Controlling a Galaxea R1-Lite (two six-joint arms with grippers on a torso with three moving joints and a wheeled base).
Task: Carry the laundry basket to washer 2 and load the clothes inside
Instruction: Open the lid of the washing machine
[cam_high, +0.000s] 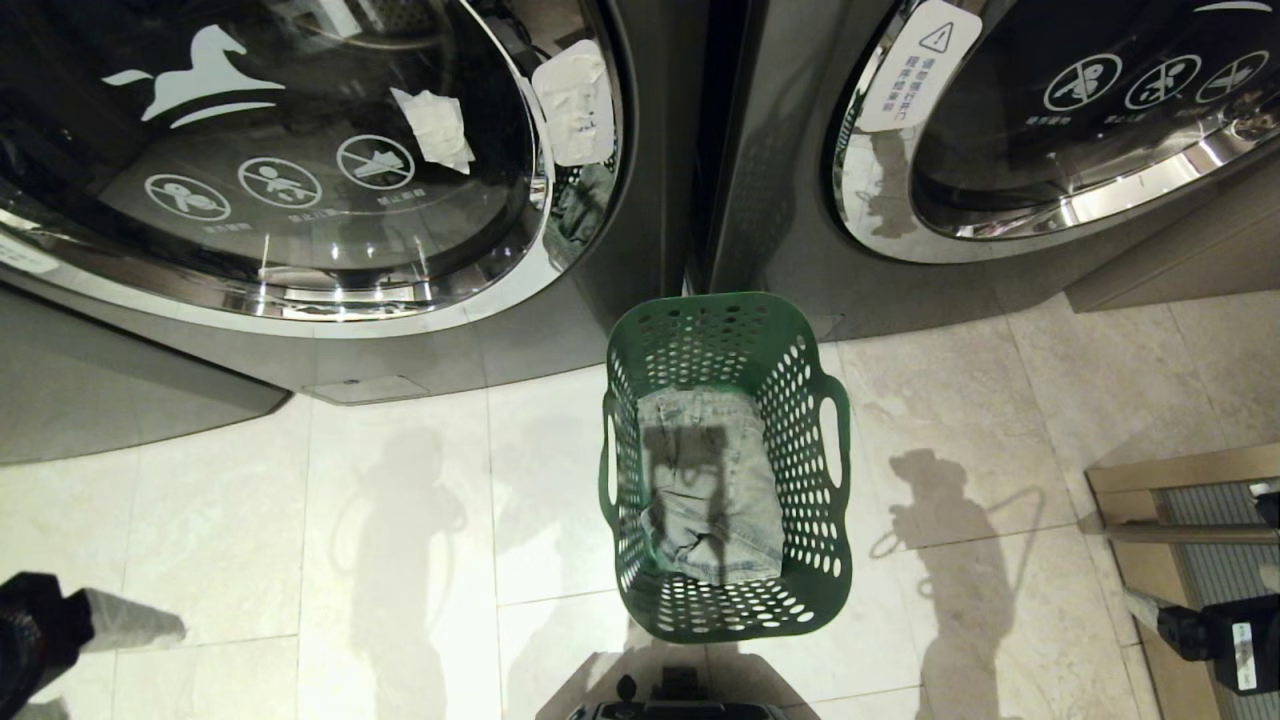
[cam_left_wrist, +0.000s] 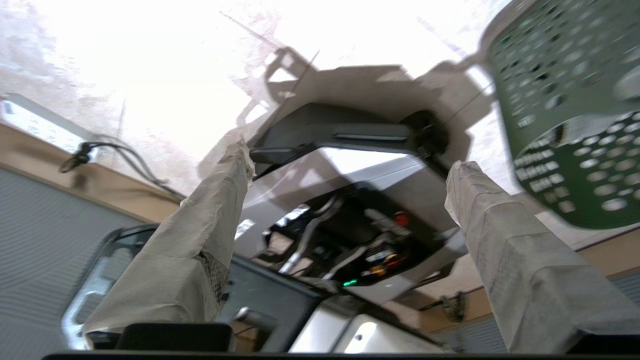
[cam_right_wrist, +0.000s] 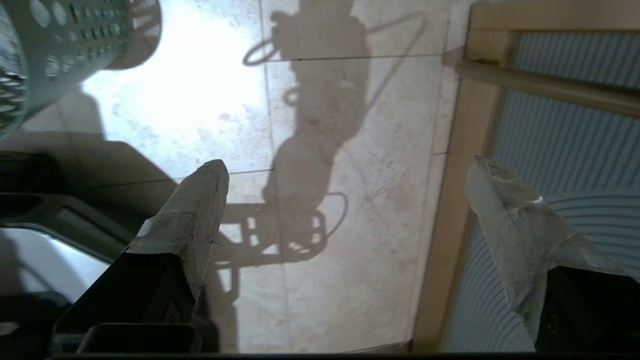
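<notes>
Pale floor tiles (cam_high: 400, 520) run up to two grey washers, and the basket (cam_high: 728, 330) stands on them before the gap between the machines, the clothes (cam_high: 710, 480) folded inside. Both my grippers hang low and wide of it, left gripper (cam_left_wrist: 345, 165) and right gripper (cam_right_wrist: 345, 175) with fingers spread, holding nothing
</notes>
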